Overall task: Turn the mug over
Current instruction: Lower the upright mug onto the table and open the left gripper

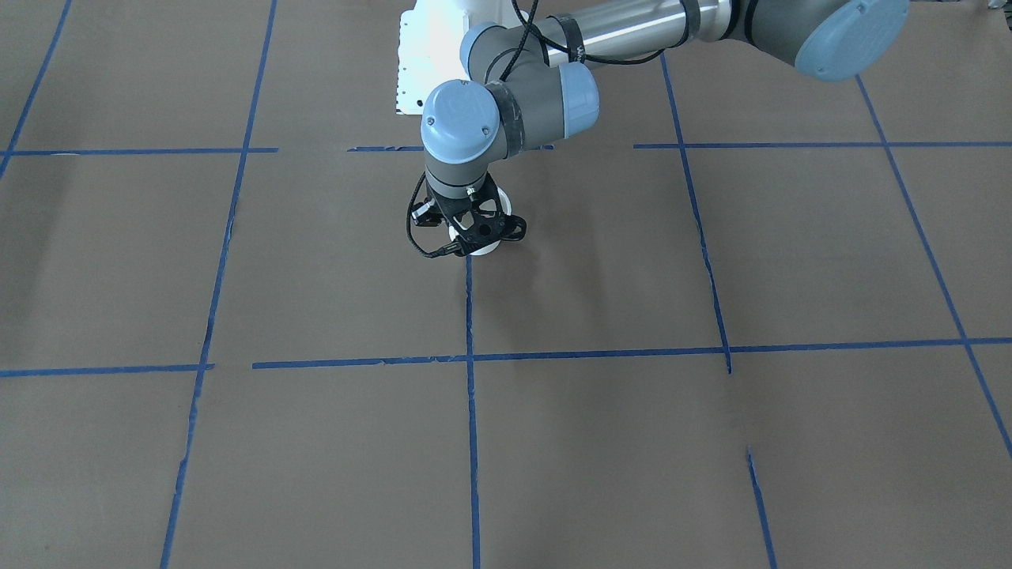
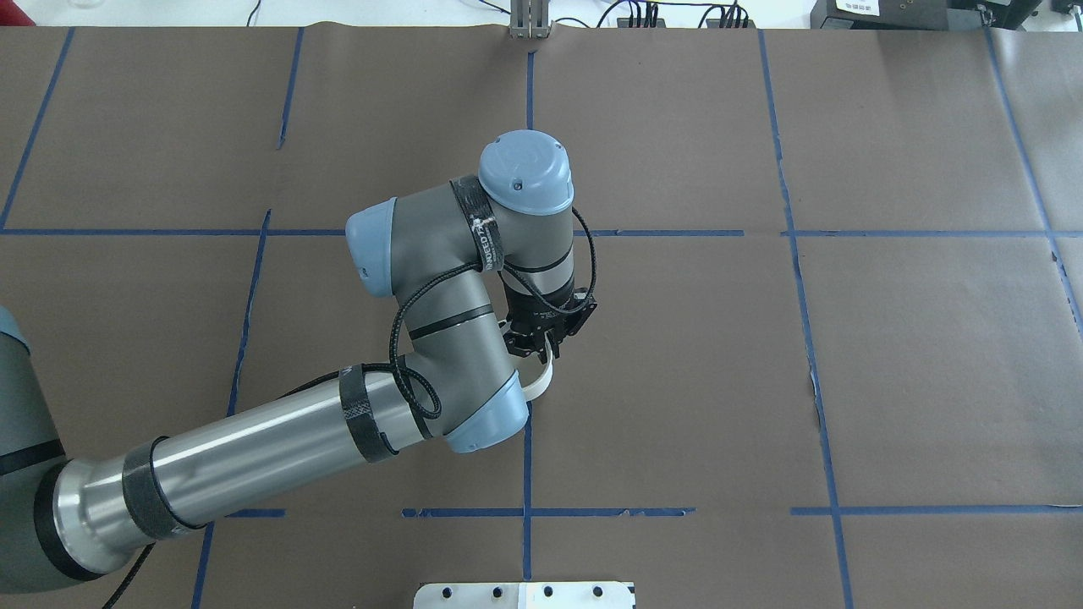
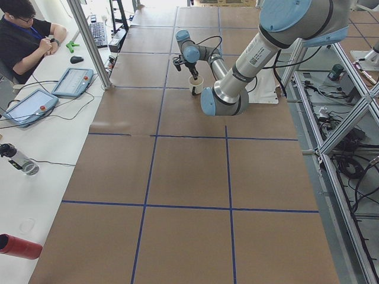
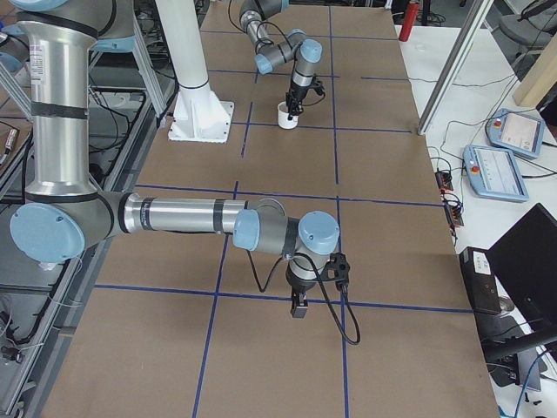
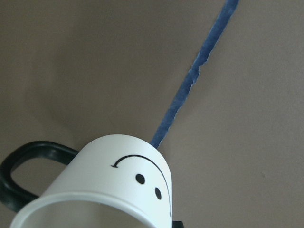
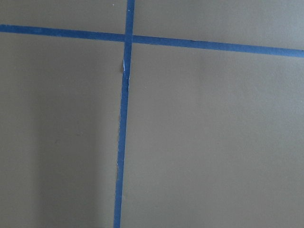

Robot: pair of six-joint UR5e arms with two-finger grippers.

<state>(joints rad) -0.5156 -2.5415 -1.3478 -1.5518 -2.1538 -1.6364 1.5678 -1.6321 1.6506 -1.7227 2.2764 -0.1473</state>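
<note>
White mug (image 5: 109, 185) is sitting mouth-up near the middle of the table (image 1: 711, 458), right on a blue tape line (image 1: 471, 316). Can't tell whether its base is touching the table or hanging just above it.

Left hand (image 2: 538, 347) is pointing straight down over the mug. It's looking pinched onto the rim. Both side views are showing one finger going down inside the mouth, and the left wrist view is showing a black bit sitting against the outer wall at the frame's bottom edge. The contact itself is hiding behind the hand in the front view.

Dark loop handle (image 5: 42, 145) is sticking out sideways, clear of the fingers. Smiley face (image 5: 140, 178) is facing the left wrist camera, eyes toward the rim and smile arc toward the base.

Right hand (image 4: 298, 309) is hanging well apart from the mug, pointing down just beside a tape crossing. Its own camera is seeing only brown table and crossing tape. It's showing in the right side view alone, and it's fully open.
</note>
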